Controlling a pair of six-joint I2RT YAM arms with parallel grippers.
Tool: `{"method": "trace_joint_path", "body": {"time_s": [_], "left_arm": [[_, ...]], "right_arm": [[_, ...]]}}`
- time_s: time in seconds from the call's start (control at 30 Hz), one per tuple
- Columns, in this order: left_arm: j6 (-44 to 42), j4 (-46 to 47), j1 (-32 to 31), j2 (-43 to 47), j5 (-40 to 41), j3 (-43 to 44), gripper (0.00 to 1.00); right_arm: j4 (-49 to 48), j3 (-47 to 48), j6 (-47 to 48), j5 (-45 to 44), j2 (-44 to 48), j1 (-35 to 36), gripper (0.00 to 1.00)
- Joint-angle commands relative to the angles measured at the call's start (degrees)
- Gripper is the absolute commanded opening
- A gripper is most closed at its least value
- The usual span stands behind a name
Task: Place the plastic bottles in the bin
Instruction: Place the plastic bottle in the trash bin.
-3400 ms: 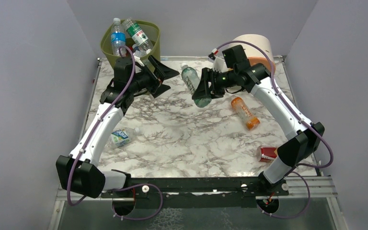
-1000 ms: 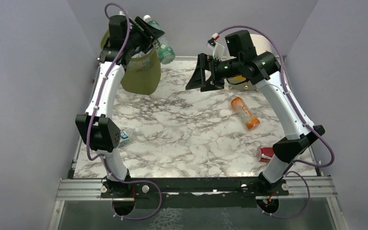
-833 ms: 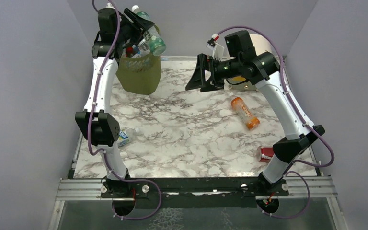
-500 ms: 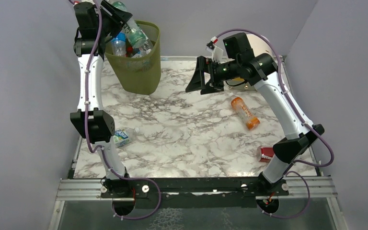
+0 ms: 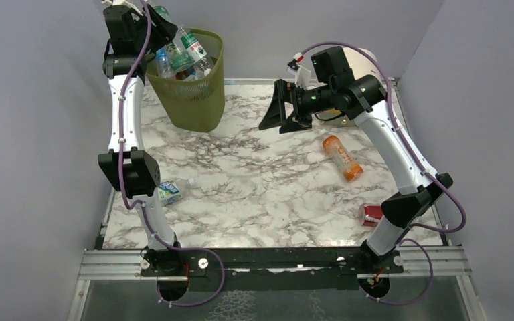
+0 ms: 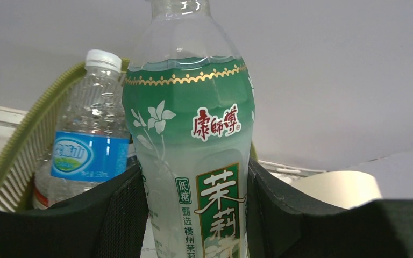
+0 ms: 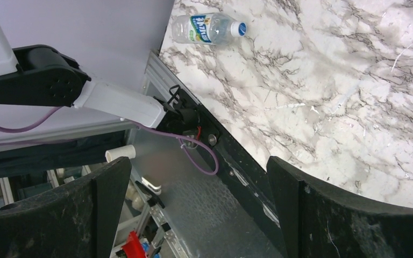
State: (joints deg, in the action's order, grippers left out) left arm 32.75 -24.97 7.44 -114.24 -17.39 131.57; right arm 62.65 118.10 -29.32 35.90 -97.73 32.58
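At the 4 o'clock edge of the marble table [image 5: 268, 200], a red-labelled bottle [image 5: 373, 214] lies beside the right arm's elbow. At 8 o'clock a blue-capped bottle [image 7: 207, 28] with a blue-green label lies on its side on the marble, close to the left arm's elbow. An orange-labelled bottle [image 5: 341, 158] lies at 2 o'clock, apart from everything else. Above the far middle of the table hangs the right gripper [image 7: 198, 166], its fingers spread wide with nothing between them. The olive-green mesh bin [image 5: 197, 100] stands in the 11 o'clock corner. A blue-labelled water bottle [image 6: 88, 145] with a white cap and a green-labelled bottle [image 5: 192, 48] stick up out of it. The left gripper [image 6: 193, 177] hangs at the bin's 10 o'clock rim, clamped on a green tea bottle [image 6: 188, 123]. Its cap end points away from the wrist, and the bottle looks empty. Whether its base is inside the bin cannot be told. A cream cylinder [image 5: 369, 61] stands at 1 o'clock.
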Motion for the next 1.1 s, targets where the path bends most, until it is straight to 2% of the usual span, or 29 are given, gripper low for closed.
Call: {"method": "trace_joint_path", "body": {"time_s": [0.0,0.13,0.27,0.4,0.67,0.83,0.93,1.07], "left_arm": [[-6.0,1.6,0.8,-1.5,3.7,3.1,0.54],[-7.0,1.8,0.7,-3.3,3.2,5.2,0.59],[-7.6,2.1,0.6,-3.3,4.7,4.9,0.80],[-7.4,2.6,0.5,-3.0,4.6,5.0,0.89],[-4.3,4.7,0.4,-0.4,5.0,2.7,0.91],[2.2,5.3,0.4,2.8,0.7,0.8,0.91],[7.0,5.9,0.0,7.0,-2.6,-4.6,0.91],[15.4,9.6,-0.6,17.1,-8.1,-20.0,0.91]], "right_arm": [[-0.8,-0.4,-0.5,2.0,0.4,0.3,0.99],[-0.5,-0.5,-0.4,2.1,0.2,0.2,0.99],[-0.9,-1.2,-0.5,2.3,0.2,0.2,1.00],[-1.2,-1.8,-0.6,2.6,0.4,0.2,0.99],[-1.5,-2.7,-0.6,2.8,0.6,0.1,0.99],[-0.6,-1.3,0.4,2.4,-0.2,-0.4,0.99],[-0.4,-1.2,0.6,2.1,-0.5,-0.5,0.99],[0.8,-1.8,1.3,0.0,-0.4,-0.6,1.00]]}}
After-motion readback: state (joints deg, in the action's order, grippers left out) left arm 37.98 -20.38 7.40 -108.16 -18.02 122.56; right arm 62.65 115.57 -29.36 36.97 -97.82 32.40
